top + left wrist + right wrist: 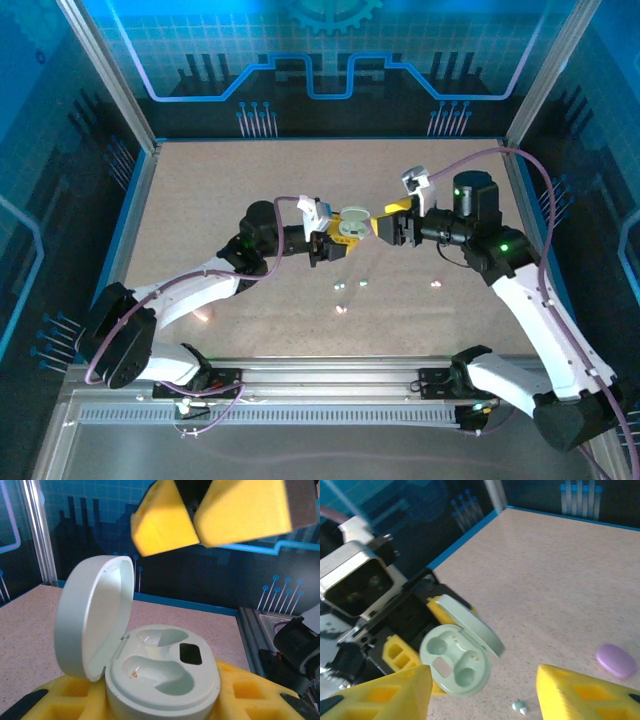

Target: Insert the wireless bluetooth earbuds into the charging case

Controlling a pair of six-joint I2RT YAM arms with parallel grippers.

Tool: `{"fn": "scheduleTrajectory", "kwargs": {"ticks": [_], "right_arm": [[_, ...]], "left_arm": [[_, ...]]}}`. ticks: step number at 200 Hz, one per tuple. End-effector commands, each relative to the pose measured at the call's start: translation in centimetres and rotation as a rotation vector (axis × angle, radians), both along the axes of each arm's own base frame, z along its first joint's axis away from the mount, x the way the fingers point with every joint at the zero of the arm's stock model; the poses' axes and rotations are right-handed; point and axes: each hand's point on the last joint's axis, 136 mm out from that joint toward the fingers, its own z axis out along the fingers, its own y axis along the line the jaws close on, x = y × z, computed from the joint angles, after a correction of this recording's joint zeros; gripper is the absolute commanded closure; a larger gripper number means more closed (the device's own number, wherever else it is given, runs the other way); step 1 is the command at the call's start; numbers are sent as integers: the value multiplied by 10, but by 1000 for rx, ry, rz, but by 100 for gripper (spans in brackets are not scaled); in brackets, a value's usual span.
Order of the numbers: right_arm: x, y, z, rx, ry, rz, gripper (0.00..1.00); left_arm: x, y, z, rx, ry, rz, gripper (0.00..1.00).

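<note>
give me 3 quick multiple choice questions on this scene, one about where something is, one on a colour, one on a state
1. Where is the open case? A flat on the table; B in the left gripper; C in the right gripper.
2. What colour is the pebble-shaped thing on the table? A red; B black; C purple.
3. The case's two sockets are: A both empty; B both filled; C one filled.
Answers: B, yellow fingers clamp its base; C, the right wrist view shows it pale purple; A, the left wrist view shows two bare hollows.
</note>
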Motion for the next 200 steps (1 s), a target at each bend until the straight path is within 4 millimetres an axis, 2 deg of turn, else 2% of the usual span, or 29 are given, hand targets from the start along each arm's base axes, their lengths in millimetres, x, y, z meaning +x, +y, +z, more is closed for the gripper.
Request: {"fn": "scheduleTrajectory", "kwargs": {"ticks": [1,17,40,71,96,98,102,126,130,158,177,200], "right_arm": [[14,-45,-15,-34,96,-277,46],[17,-65,-41,-10,244,-391,49],[15,-68,-87,28,457,-428,52],[6,-52,-155,45,731,-416,57],[2,-28,-191,-16,832,-348,59],[-3,-28,-201,-32,856,-345,59],[-6,-24,-207,-47,871,-334,59],[-10,-1,-232,-121,916,-272,60],[-4,5,-226,-121,898,-261,61],[-2,30,-243,-192,907,-218,61],[4,45,-248,-233,885,-171,62],[12,43,-259,-334,860,-185,62]], "left_arm": [[-1,8,15,-35,-52,42,73],[1,12,16,-38,-59,61,73],[1,17,16,-39,-67,85,73],[2,26,16,-39,-83,120,73],[2,33,19,-40,-95,143,73],[2,34,19,-41,-94,144,73],[2,35,20,-41,-98,151,73],[2,42,24,-41,-113,173,73],[2,43,25,-40,-116,180,73],[-1,55,36,-46,-147,220,74],[-4,61,41,-31,-170,240,74],[-8,66,46,-25,-188,254,74]]}}
